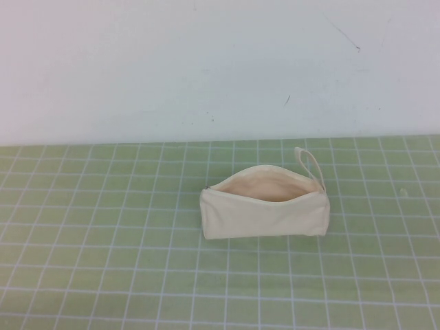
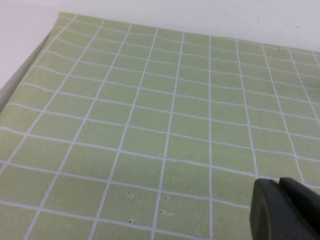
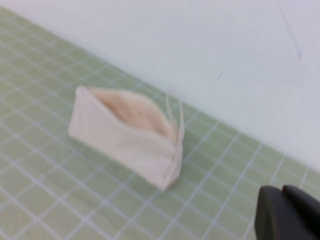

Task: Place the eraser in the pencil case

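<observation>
The cream-white pencil case stands on the green grid mat near the middle, its zip open and its peach lining showing, with a thin loop strap at its right end. It also shows in the right wrist view. The eraser is not in view. Neither arm shows in the high view. My left gripper is shut and empty over bare mat. My right gripper is shut and empty, off to the right of the case and apart from it.
A green mat with white grid lines covers the table. A white wall stands behind it. The mat's edge shows in the left wrist view.
</observation>
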### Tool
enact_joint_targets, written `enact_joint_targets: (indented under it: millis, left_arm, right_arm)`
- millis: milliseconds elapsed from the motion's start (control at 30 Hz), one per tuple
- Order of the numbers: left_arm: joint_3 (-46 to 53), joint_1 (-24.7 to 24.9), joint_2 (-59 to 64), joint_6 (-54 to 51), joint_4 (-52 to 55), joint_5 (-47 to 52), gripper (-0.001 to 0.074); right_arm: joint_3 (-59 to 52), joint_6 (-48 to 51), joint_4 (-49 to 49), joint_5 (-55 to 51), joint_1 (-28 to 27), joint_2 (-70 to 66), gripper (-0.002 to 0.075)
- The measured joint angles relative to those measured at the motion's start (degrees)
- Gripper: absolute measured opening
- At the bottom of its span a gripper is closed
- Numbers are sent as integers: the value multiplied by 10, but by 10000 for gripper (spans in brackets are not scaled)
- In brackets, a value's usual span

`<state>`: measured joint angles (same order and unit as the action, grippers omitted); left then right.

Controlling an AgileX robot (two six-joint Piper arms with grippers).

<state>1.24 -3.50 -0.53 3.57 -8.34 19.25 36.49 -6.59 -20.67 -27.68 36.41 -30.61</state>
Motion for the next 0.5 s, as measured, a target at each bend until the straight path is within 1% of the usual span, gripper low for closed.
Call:
enact_joint_targets:
  millis: [100,200,367,500]
  left_arm:
    - [0,0,0,0,0,0,-3]
    - [0,0,0,0,0,0,-3]
    - [0,0,0,0,0,0,-3]
    - [0,0,0,0,0,0,-3]
  right_arm:
    - [-65,-5,-5,14,-18,67,-1]
    - [-118,-6,-9,41,-75,131,-1]
    - [-179,-7,-12,82,-224,209,-1]
    - [-211,-7,-7,120,-314,254,-1]
